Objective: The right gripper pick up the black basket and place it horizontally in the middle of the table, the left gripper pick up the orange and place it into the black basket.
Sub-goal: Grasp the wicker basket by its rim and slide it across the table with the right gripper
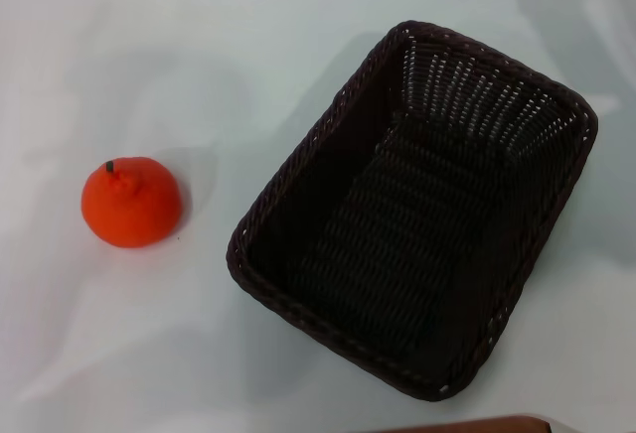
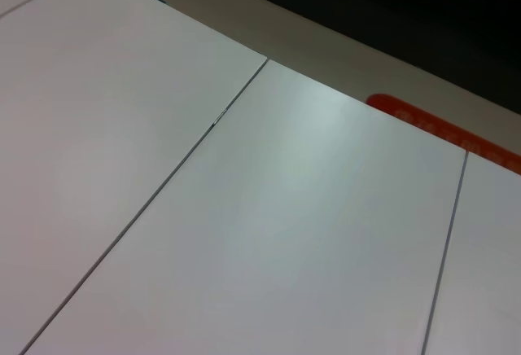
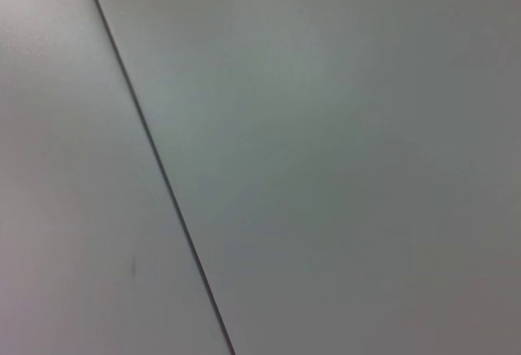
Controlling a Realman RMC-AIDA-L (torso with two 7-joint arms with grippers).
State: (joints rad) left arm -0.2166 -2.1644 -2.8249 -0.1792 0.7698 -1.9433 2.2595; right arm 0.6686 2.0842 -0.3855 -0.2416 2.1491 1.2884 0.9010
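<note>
White, smooth, faintly shiny table [image 1: 149, 46] all around, filling the head view. On it, one big dark brown-black woven wicker basket [image 1: 417, 210], a rectangle with a braided rim and sloping sides, lying at a slant toward the right side, open side up, nothing inside. Just one small bright orange-red round fruit [image 1: 131, 202] too, with a lumpy top and a short dark stem, sitting on the left side, near the basket but apart from it, not touching.

Only in the head view: basket and fruit. Only in the left wrist view: flat white panels [image 2: 244, 233] with thin dark seams between them, a pale strip beyond, a dark area past that, and a bit of an orange-red band [image 2: 444, 131] at the edge. Only in the right wrist view: plain white panels [image 3: 342, 159] with one thin dark seam.

No arms, no grippers seen in any view, so no telling where they hang or whether jaws are wide or closed, but both grippers are holding nothing.
</note>
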